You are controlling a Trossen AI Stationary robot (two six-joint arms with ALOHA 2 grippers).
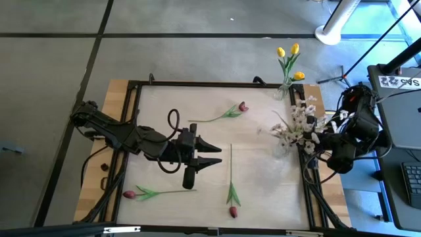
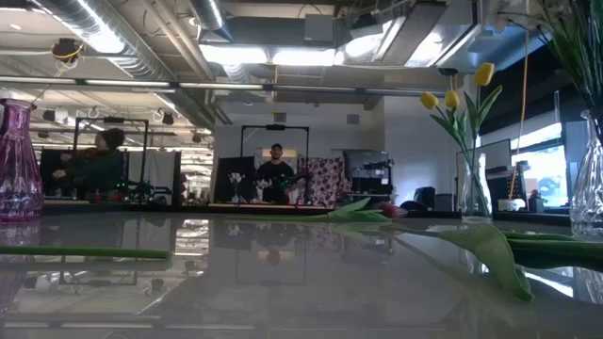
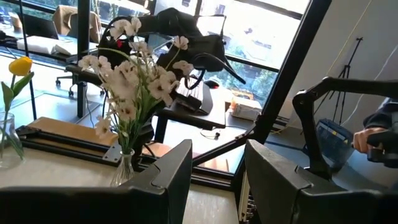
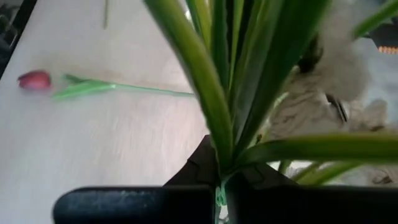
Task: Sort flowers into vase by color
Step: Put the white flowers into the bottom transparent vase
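A spray of white blossoms (image 1: 296,125) stands in a clear glass vase (image 3: 123,171) near the table's right edge. My right gripper (image 1: 314,139) is beside it and shut on its green stems. Yellow tulips (image 1: 289,56) stand in a second glass vase (image 1: 283,89) at the far right. Three dark red tulips lie flat on the table: one far of centre (image 1: 242,106), one near the left (image 1: 129,194), one at the near edge (image 1: 233,211). My left gripper (image 1: 219,153) is open at mid-table, pointing right, and touches nothing. My right gripper (image 4: 221,186) pinches the white spray's bunch of green stems and leaves (image 4: 217,158) between its two fingers. It comes from the table's right side. The spray stands upright, with its lower end in the glass vase.
A black frame (image 1: 197,83) borders the table. A purple vase (image 2: 17,160) shows at the left of the low view. People sit in the room beyond the table. A red tulip's stem lies between my left gripper and the white spray.
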